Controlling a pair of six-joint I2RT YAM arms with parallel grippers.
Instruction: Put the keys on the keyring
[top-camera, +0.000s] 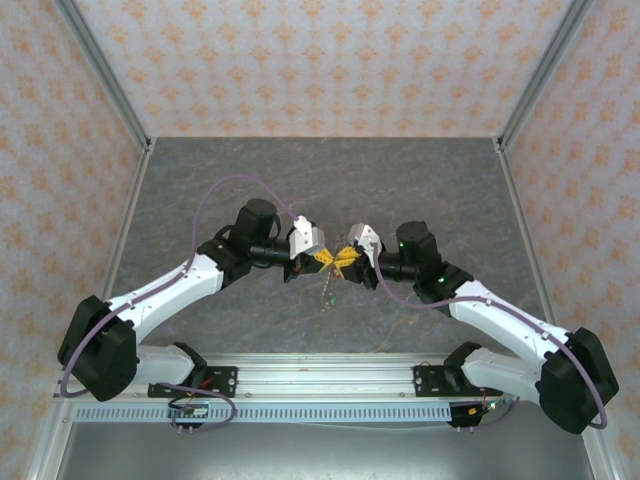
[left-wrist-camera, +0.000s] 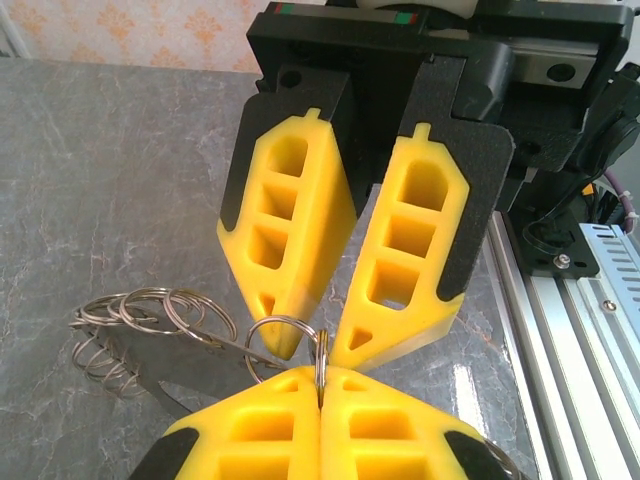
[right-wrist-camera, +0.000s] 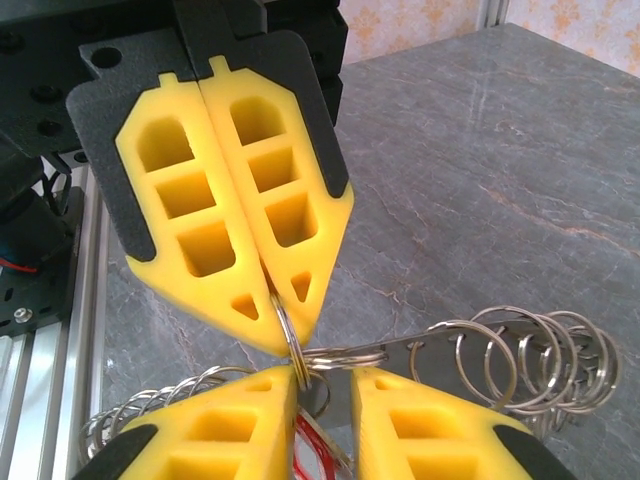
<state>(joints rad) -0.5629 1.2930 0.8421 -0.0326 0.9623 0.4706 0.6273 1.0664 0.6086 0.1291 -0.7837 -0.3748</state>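
My left gripper (left-wrist-camera: 322, 385) is shut on the edge of a small silvery split ring, the keyring (left-wrist-camera: 322, 350), and holds it upright above the table. A second ring (right-wrist-camera: 345, 355) links through it and lies flat. My right gripper (right-wrist-camera: 328, 385) faces the left one tip to tip, jaws apart on either side of those rings. A red tag (right-wrist-camera: 315, 450) of one of the keys hangs in that gap, mostly hidden. From above, the left gripper (top-camera: 325, 257) and right gripper (top-camera: 345, 258) meet at mid-table, with thin metal (top-camera: 327, 290) dangling below them.
A flat metal strip (right-wrist-camera: 520, 340) threaded with several loose rings (left-wrist-camera: 150, 310) sticks out sideways from the linked rings. Another bunch of rings (right-wrist-camera: 150, 410) shows near the right gripper's left finger. The aluminium rail (top-camera: 320, 375) runs along the near edge, and patterned walls (top-camera: 320, 60) enclose the grey table (top-camera: 320, 180).
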